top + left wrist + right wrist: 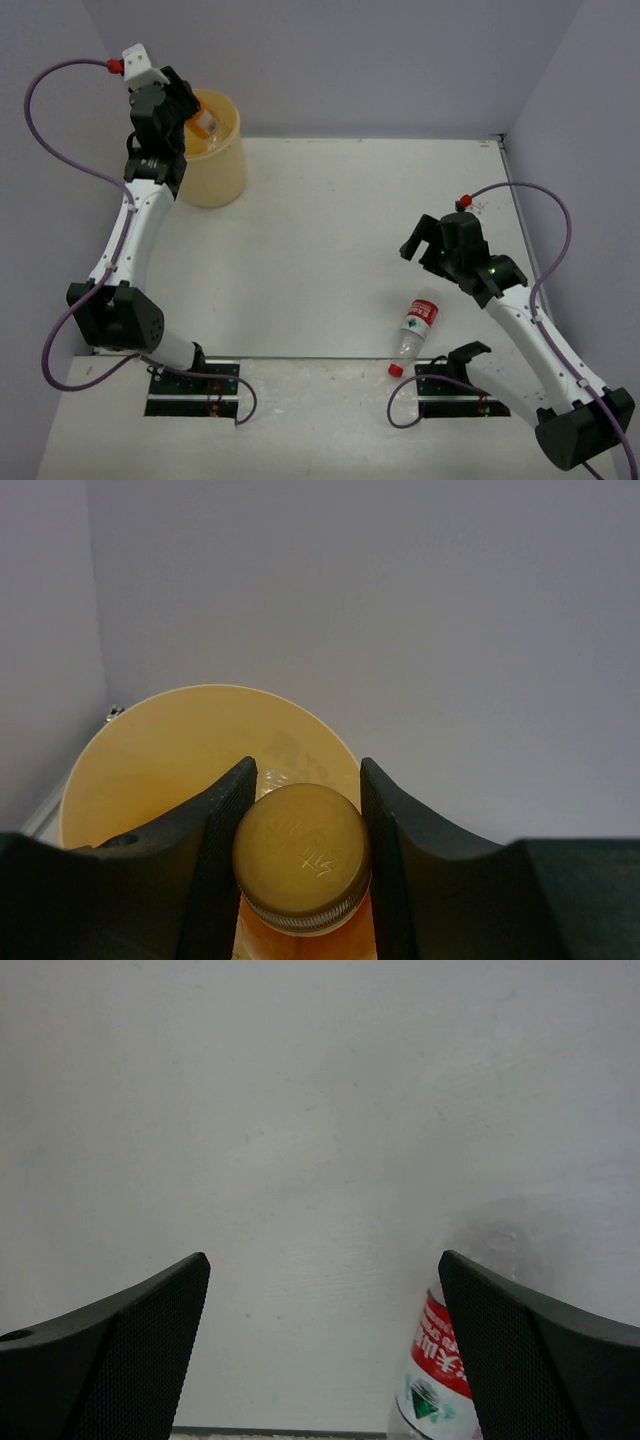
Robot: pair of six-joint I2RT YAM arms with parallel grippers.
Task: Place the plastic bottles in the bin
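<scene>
Since these little plastic bottles look light and thin-walled, I'd guess they squash a bit under a hard squeeze and skid on smooth sides, so a gentle pinch is plenty. The orange bottle [302,855] is a good example: the left gripper [307,772] is clamped on it just below the cap [300,840], where the plastic is probably stiffest. It hangs right above the mouth of the bin [160,750], up in the far left corner. Can't tell if there's liquid in it or the plastic is just tinted, so the weight is a guess.

The other one I can see is the red-and-white labelled bottle [416,328], lying on its side on the table [320,230] near the right arm's base, red cap [395,370] pointing toward the near edge. Being round, it'll likely roll if nudged from the side. I'd take it across the middle of the body, around the label, fingers on either side of its long axis.

The right gripper [322,1260] hangs above it with its fingers spread wide, holding nothing, the bottle peeking in beside its right finger.
</scene>
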